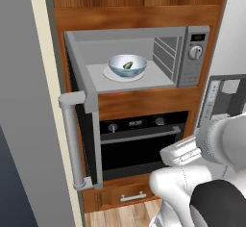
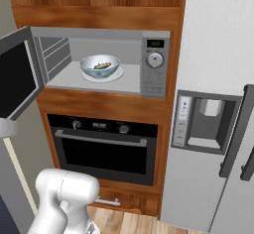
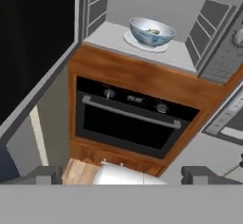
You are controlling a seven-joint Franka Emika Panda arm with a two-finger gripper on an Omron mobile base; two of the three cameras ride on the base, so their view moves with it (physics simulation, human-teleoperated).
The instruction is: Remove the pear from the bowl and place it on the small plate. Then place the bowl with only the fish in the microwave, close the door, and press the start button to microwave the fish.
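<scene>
Wooden cabinetry frames the wall we face, with the microwave [image 1: 144, 60] built in above a black oven [image 2: 104, 148] and a grey refrigerator [image 2: 213, 129] with a dispenser recess to the right. We see the door [image 1: 79, 139] swung wide open to the left, its long vertical bar handle [image 1: 72, 142] facing us in the left base view and its dark glass pane showing in the right base view. Inside the cavity, the bowl [image 2: 99, 66] sits on the flat white turntable disc [image 2: 102, 76], roughly centred on the floor of the chamber. The fish [image 2: 101, 66] lies in the bowl, olive-green and slender; we make out nothing else in it. The control panel [image 2: 155, 67] with its display and round knob stands at the right of the cavity.

Our gripper [image 3: 122, 174] hangs well back from the microwave, looking down at the oven and the open cavity from above. Its two dark fingertips [image 3: 43, 174] stand spread far apart at the bottom corners of the hand view, with nothing between them. The arm's white body folds low in front of the oven in both base views.
</scene>
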